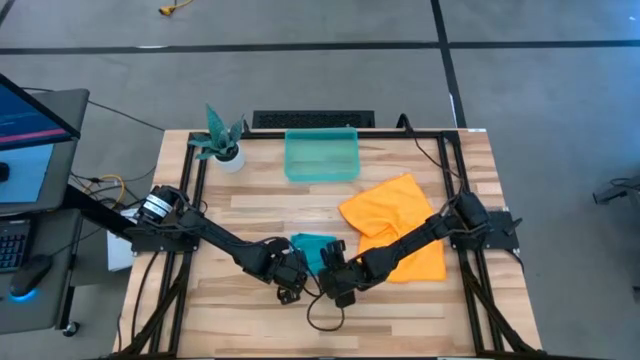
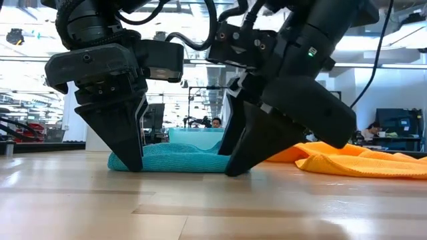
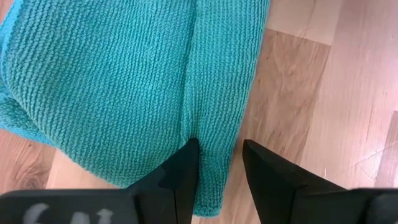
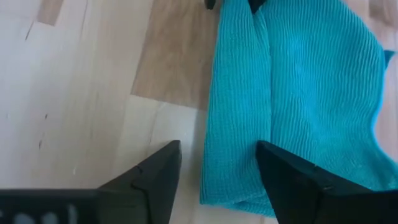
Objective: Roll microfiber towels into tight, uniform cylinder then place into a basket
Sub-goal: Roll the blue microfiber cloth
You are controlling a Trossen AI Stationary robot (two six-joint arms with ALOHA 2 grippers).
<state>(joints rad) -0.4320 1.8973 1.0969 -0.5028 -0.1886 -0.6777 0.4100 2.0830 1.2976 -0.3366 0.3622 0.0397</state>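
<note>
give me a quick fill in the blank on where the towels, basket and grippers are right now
1. Both grippers work at the edge of the ___ towel.
2. The basket holds ___ towels.
3. The orange towel lies spread out under the ___ arm.
4. The left gripper and the right gripper each have fingers that are ___.

Missing words: teal; no; right; open

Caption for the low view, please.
Left tool and right tool planted at opposite ends of the bunched teal towel; orange towel behind.
</note>
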